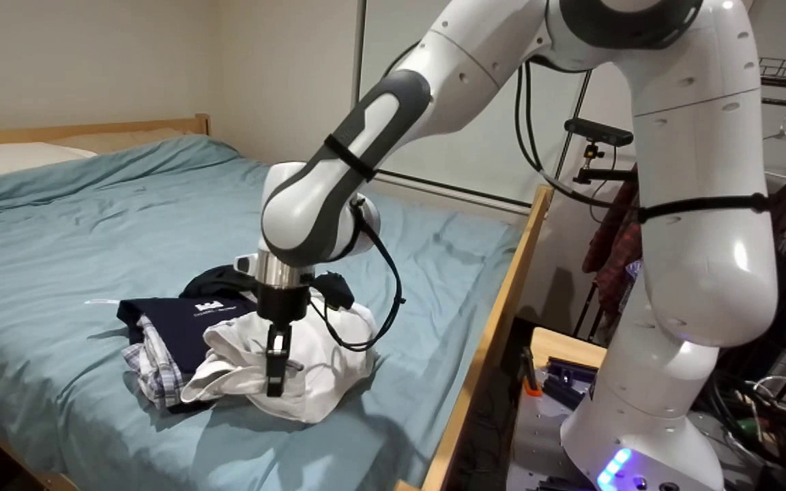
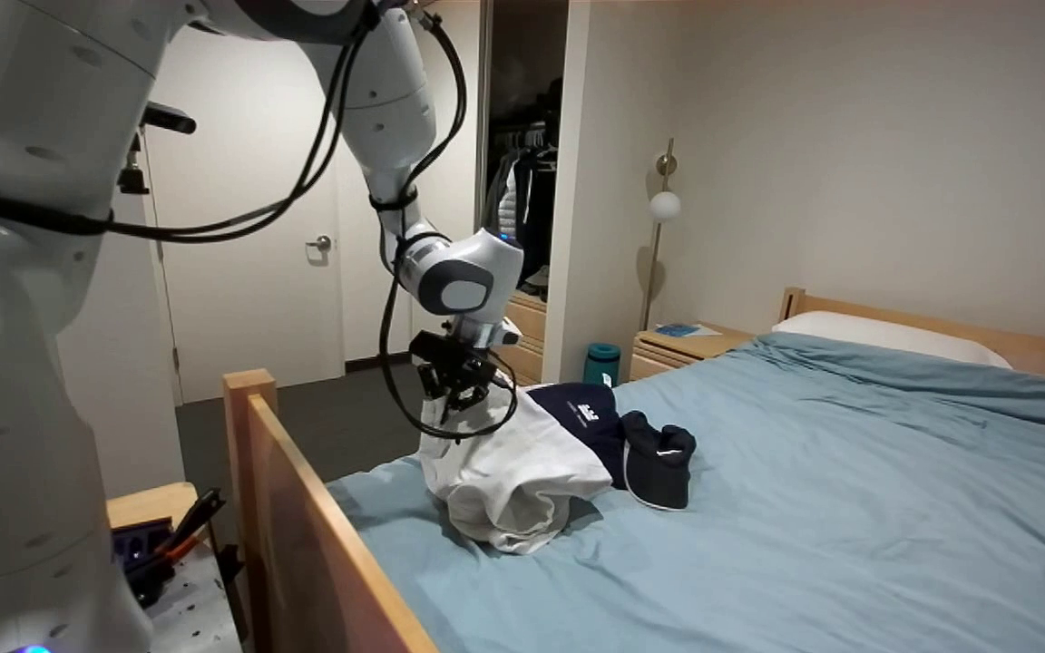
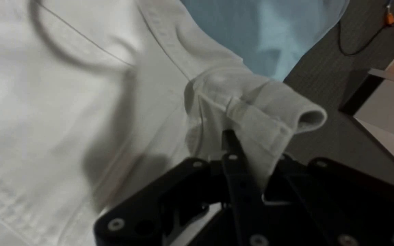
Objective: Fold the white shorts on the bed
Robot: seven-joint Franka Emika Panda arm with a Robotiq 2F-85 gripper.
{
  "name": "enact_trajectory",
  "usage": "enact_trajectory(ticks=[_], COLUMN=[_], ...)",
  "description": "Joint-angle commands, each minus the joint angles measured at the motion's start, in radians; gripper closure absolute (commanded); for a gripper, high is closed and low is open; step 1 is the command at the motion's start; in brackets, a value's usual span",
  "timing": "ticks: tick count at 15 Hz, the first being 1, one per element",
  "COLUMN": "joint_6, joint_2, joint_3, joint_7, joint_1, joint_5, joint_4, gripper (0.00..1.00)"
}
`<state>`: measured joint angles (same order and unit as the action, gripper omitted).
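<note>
Pale walls (image 2: 894, 163) are enclosing a blue-covered bed (image 1: 113, 232), and a wooden footboard (image 2: 314, 544) is bounding its foot; toward that end the white shorts (image 2: 532, 467) are lying bunched on the bed, with a navy garment (image 1: 188, 334) and plaid cloth (image 1: 155, 365) showing just beside them and a dark cap-like item (image 2: 659, 472) lying by the navy one; in the wrist view a flap (image 3: 258, 133) of the shorts is standing up between the jaws, on the side nearest the bed's edge, with dark floor (image 3: 327, 75) showing beyond; the jaws are being held nearly closed, and the flap is being pinched by them, as far as can be told, since the contact itself is being partly hidden by cloth and darkness.

By judgement, a fold is being started: an edge is being gripped, but no layer is lying neatly over another, and the bulk is looking crumpled; for the next move a firm pinch is being called for, with a modest lift and a low, slow sweep of the flap across the bulk, away from the bed's edge; the jaws are best being parted only once the flap is lying flat; some smoothing is probably going to be needed afterwards.
</note>
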<state>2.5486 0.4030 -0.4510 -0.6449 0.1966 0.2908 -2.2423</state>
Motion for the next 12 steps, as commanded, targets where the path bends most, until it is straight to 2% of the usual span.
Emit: enact_trajectory(ticks=[1, 4, 6, 8, 10, 12], joint_6=[-0.018, -0.079, -0.153, -0.177, -0.152, -0.124], joint_2=[0.036, 0.052, -0.013, -0.087, -0.158, -0.208], joint_3=[-0.18, -0.241, -0.132, -0.004, 0.14, 0.261], joint_7=[-0.267, -0.463, -0.561, -0.551, -0.497, -0.428], joint_1=[0.272, 0.434, 0.392, 0.327, 0.223, 0.13], joint_5=[0.177, 0.358, 0.532, 0.638, 0.668, 0.621], joint_4=[-0.02, -0.047, -0.081, -0.138, -0.192, -0.229], gripper=[0.92, 0.92, 0.92, 0.92, 0.92, 0.92])
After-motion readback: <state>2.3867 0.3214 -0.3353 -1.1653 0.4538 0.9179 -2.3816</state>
